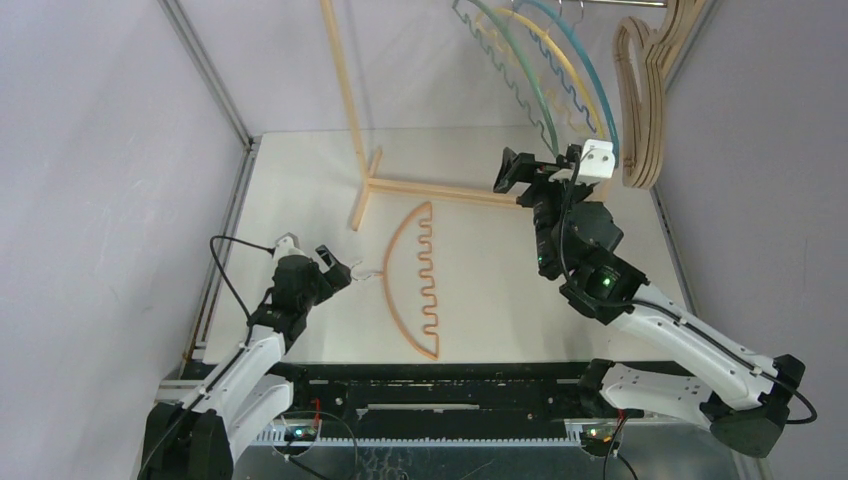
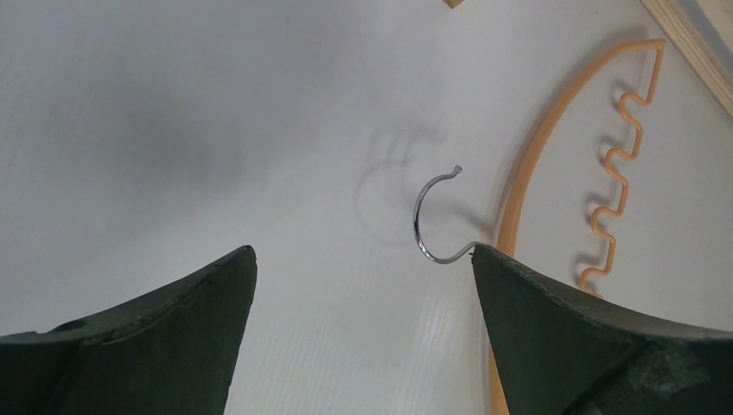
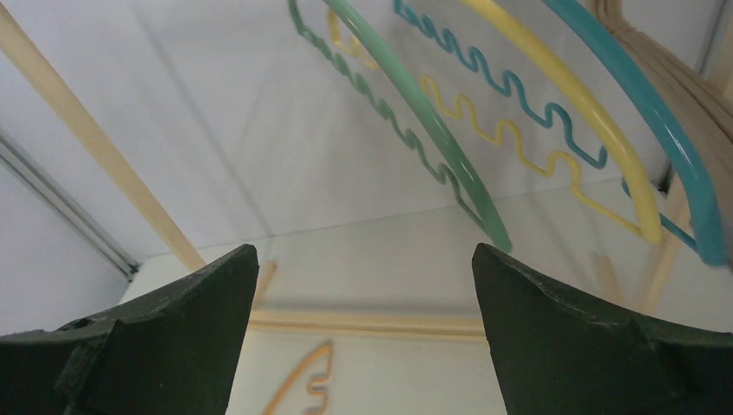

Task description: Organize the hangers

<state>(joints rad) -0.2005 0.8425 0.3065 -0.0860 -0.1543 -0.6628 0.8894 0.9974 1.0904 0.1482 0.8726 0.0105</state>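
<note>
Only overhead, orange hanger [image 1: 387, 272] whole, flat.

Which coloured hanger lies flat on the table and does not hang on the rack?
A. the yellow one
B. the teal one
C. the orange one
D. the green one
C: the orange hanger lies flat on the white table, with its metal hook pointing toward the left arm.

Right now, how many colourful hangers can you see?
4. The orange hanger lies on the table; green, yellow and teal hang on the rack. More may hide past the top edge.
</note>
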